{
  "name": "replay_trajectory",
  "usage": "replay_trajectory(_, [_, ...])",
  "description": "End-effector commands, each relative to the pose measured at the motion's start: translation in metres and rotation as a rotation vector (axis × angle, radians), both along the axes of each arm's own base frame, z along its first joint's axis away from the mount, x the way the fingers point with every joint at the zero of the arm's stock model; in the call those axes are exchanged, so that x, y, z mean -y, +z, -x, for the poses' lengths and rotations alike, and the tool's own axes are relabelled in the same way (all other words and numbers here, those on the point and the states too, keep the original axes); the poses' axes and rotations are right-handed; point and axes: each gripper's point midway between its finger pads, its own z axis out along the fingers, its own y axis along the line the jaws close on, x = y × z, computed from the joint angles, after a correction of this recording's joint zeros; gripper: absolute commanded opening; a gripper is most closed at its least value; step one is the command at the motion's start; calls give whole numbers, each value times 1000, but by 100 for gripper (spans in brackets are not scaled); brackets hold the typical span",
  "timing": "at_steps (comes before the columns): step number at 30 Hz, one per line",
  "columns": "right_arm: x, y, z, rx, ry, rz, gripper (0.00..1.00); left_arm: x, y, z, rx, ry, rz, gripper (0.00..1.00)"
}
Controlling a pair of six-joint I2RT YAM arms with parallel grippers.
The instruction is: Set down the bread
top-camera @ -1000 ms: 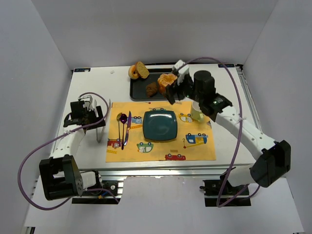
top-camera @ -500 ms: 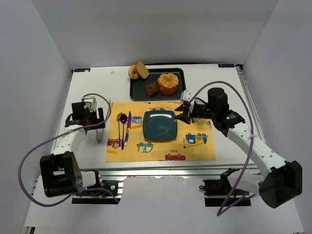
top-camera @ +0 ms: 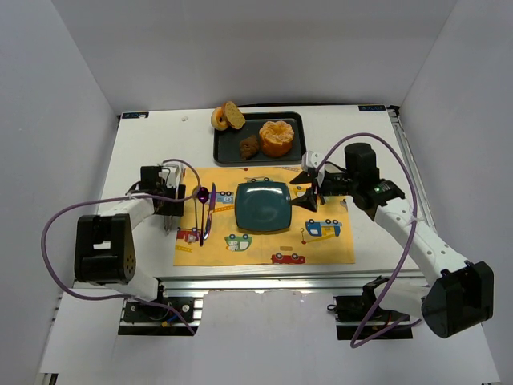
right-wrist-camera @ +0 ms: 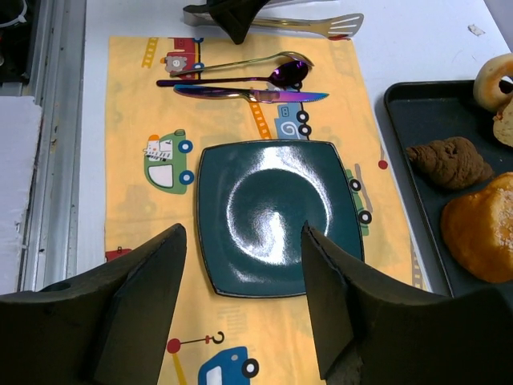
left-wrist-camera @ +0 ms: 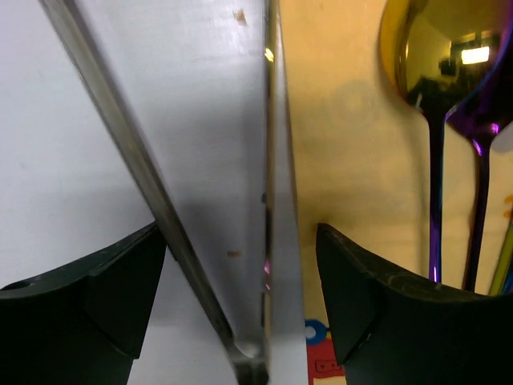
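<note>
Bread not yet placed: it rests at the tray's 11 o'clock corner. My right tool hangs wide apart and empty at the plate's 3 o'clock; my left tool gapes astride tongs.

We see the overhead view brightly and evenly lit, the white desk close to washed out, with only soft, short shadows under the arms. In the right wrist view the teal plate carries a broad swirl of glare. The left wrist view is close and soft: the tongs blur, and the gold spoon mirrors a bright lamp.
</note>
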Motion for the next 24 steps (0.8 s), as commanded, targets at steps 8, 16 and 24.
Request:
replay_trajectory(8, [12,11,-3,21,-20,-32,64,-16,-22,-15,-28,51,-75,46])
replay_trajectory(16, [20,10,-8,12,-43,-34,64,-13,-3,-23,21,119,-26,10])
replay_trajectory(24, [28,8,-19,4,-85,-38,64,57,104,-74,273,68,306,0])
